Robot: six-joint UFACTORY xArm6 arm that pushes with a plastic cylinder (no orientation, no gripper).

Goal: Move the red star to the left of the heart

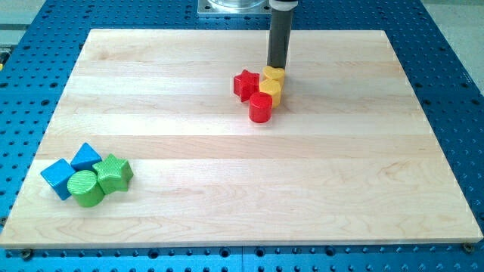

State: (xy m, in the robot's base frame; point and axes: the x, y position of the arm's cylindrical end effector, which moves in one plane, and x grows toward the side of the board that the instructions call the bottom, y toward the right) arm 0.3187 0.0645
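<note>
While no claw is seen, my tip (277, 66) is set behind the yellow blocks (271, 85), right of the red star (245, 85).

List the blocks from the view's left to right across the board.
Blue block → green cylinder → second blue block → green block → red star → red cylinder → two yellow blocks. The two yellow blocks overlap; my tip sits behind them.
</note>
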